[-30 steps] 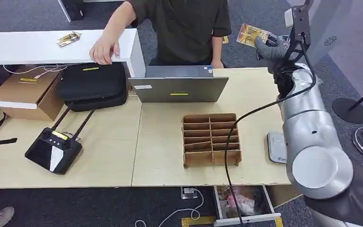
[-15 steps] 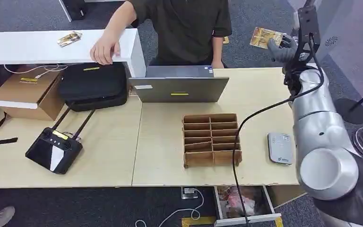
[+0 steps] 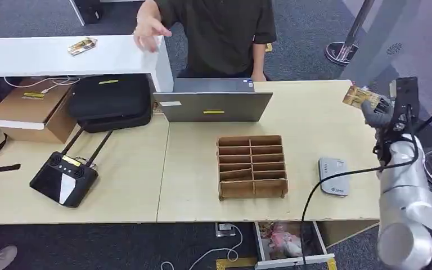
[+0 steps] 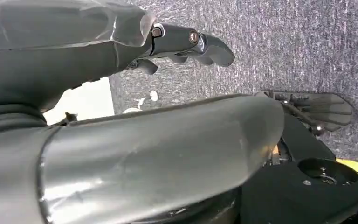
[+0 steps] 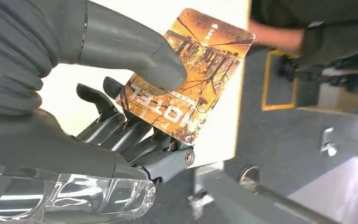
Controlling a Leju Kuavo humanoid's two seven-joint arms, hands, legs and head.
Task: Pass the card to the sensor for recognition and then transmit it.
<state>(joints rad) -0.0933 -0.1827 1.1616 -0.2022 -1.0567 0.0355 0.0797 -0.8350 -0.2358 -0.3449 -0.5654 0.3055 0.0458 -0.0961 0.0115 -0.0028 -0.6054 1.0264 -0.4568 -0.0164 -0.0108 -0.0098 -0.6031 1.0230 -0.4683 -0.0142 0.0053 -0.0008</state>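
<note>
My right hand [image 3: 378,112] is up at the right edge of the head view, over the far right end of the counter [image 3: 309,107]. Its fingers [image 5: 121,128] pinch the card [image 3: 360,97]: in the right wrist view my thick thumb presses on the printed orange face of the card [image 5: 191,70] while the darker fingers back it from behind. The card stands tilted, its free end pointing toward the upper left of the head view, and the word HOTEL reads across it in the wrist view.

The sensor [image 3: 333,175], a flat grey pad, lies on the counter in the lower right of the head view, just right of the cardboard divider tray [image 3: 251,166] and well apart from the card.

My left hand [image 4: 191,44] hangs over grey carpet in the left wrist view; its fingers [image 4: 214,49] reach outward with nothing in them, though how far apart they are I cannot tell.

Across the counter a person [image 3: 225,28] stands at top centre behind an open laptop [image 3: 214,104], one hand [image 3: 149,28] raised above the white shelf [image 3: 45,55]. A black case [image 3: 109,101], a cardboard box [image 3: 28,109] and a black controller [image 3: 64,177] lie at the left
</note>
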